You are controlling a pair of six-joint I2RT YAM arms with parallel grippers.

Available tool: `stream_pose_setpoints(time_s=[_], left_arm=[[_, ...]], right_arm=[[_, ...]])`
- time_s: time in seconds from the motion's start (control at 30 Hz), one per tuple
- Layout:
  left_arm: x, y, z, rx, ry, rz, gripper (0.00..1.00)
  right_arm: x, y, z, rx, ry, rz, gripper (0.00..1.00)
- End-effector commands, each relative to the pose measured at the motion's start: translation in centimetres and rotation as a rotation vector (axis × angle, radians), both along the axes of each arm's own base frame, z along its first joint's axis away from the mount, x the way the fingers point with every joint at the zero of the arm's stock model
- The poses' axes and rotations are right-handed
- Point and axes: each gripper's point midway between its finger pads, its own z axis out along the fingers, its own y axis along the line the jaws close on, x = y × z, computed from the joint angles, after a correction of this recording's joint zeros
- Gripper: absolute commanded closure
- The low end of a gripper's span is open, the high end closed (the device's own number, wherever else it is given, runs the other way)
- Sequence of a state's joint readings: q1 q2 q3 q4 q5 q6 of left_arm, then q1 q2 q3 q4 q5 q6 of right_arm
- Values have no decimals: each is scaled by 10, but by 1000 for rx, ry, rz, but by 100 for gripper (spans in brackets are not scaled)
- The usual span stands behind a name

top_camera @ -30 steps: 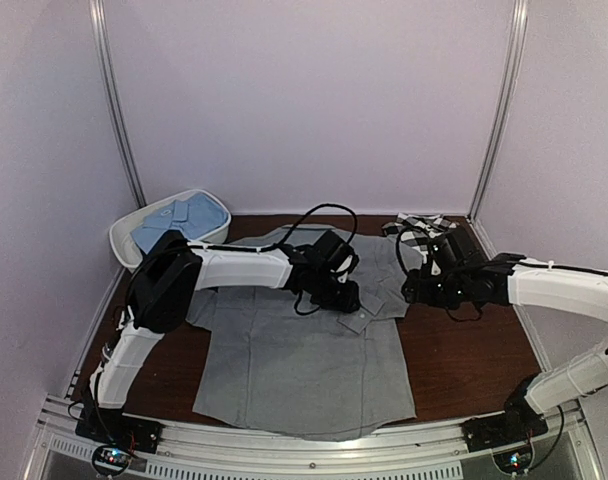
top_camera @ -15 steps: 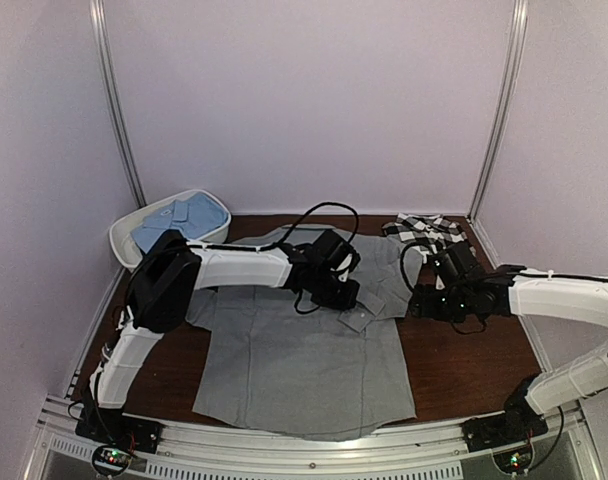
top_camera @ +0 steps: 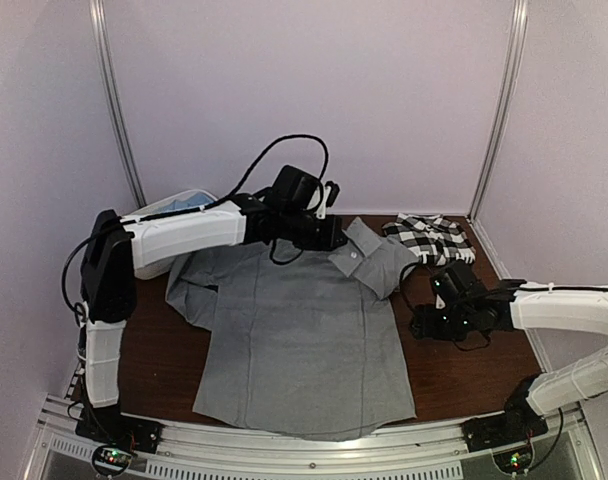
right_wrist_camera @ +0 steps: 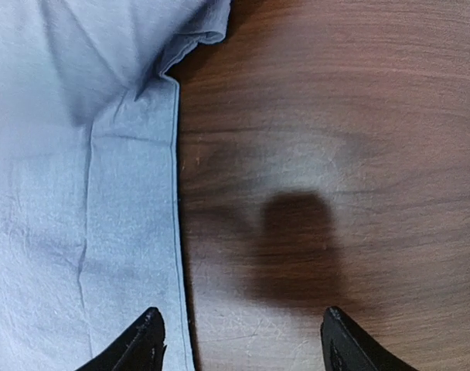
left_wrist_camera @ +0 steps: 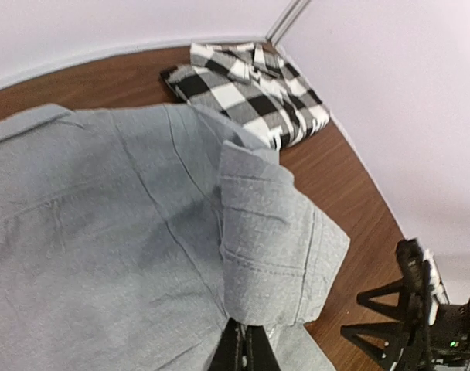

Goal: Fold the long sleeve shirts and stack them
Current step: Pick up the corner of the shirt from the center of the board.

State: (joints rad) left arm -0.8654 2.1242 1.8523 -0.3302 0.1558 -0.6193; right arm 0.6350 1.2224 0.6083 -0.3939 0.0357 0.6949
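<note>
Grey shirt (top_camera: 304, 340): spread flat on the brown table (top_camera: 464, 370), collar at the far end, hem toward the arm bases.
Left gripper (top_camera: 329, 235): above the grey shirt's collar end, fingers (left_wrist_camera: 245, 352) pressed together on the shirt's right sleeve, whose cuff end is raised off the table.
Right gripper (top_camera: 421, 325): just beside the grey shirt's right edge, low over bare wood, jaws apart with nothing between them.
Checked shirt (top_camera: 424, 236): folded, just beyond the grey shirt's right shoulder, near the back corner.
</note>
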Motion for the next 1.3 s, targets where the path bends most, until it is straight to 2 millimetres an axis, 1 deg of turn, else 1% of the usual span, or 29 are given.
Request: stream_pose_setpoints(time_s=[0.0, 0.07, 0.1, 0.23, 0.4, 0.53, 0.67, 0.77, 0.87, 0.97, 1.03, 1.13, 1.27], left_arm=[[22, 33, 38, -70, -40, 67, 100], [30, 52, 39, -64, -40, 100, 100], [32, 57, 43, -67, -44, 107, 100], [42, 86, 43, -63, -41, 149, 100], [49, 113, 45, -57, -50, 191, 100], [55, 128, 54, -67, -61, 216, 100], [59, 135, 63, -72, -79, 225, 100], [60, 137, 68, -73, -89, 226, 100], [59, 137, 71, -73, -92, 225, 100], [60, 136, 76, -78, -101, 223, 100], [61, 136, 77, -79, -104, 223, 100], [62, 136, 80, -81, -110, 223, 100], [67, 136, 83, -71, -123, 233, 100]], right_arm=[[-20, 10, -4, 35, 44, 24, 30], [-31, 16, -8, 32, 67, 39, 32], [-34, 17, -9, 29, 73, 41, 33], [-55, 21, -18, 2, 122, 57, 37], [-85, 26, -27, -15, 182, 72, 41], [-108, 33, -28, -11, 220, 92, 46], [-129, 36, -29, -12, 257, 112, 49], [-141, 37, -31, -7, 282, 114, 52], [-157, 43, -35, 13, 321, 131, 56], [-168, 46, -43, 11, 350, 142, 60], [-173, 49, -47, 5, 362, 149, 63], [-176, 47, -51, -30, 374, 141, 68], [-172, 45, -48, -56, 355, 124, 77]])
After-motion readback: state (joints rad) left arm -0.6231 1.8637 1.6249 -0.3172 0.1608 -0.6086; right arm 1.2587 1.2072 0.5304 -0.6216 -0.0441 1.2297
